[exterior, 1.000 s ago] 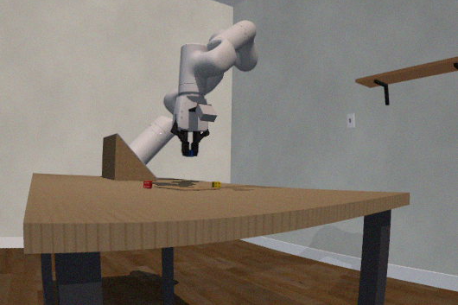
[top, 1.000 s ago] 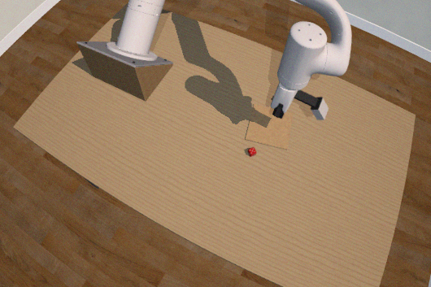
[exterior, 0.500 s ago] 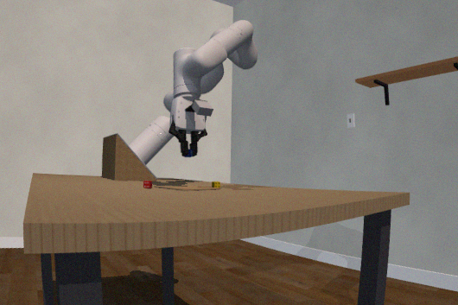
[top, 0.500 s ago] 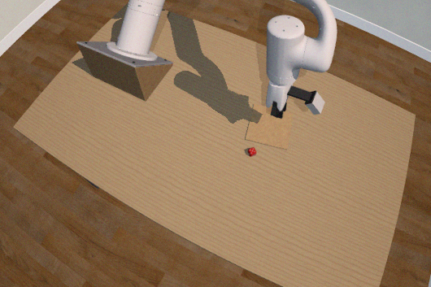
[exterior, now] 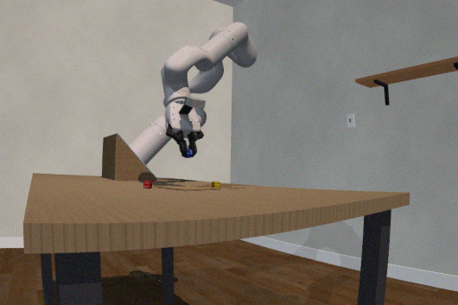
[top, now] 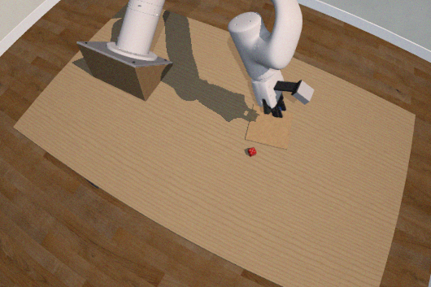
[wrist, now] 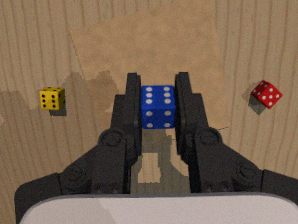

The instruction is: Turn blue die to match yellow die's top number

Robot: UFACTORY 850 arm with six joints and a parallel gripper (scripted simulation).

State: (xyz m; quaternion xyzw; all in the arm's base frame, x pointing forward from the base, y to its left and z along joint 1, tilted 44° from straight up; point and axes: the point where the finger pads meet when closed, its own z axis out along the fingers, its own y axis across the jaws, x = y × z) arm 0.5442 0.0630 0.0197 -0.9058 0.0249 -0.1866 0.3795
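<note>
Currently you've got the blue die (wrist: 157, 106) clamped in the gripper (wrist: 158, 99), up off the table (top: 122, 175) over the mat (top: 270, 132).

Largest first: arm (top: 268, 45) tilted above the mat's far edge; mat lies flat; yellow die (wrist: 51, 99) sits off the mat on one side, red die (wrist: 266, 94) off it on the other, both well apart from the fingers. Blue die is pinched on two opposite side faces, six pips facing the wrist camera. Expect it light, rigid, smooth-faced, so it can pivot in the pads; keep the hold on flat opposite faces, centred, not on edges. Yellow's top number is six.
</note>
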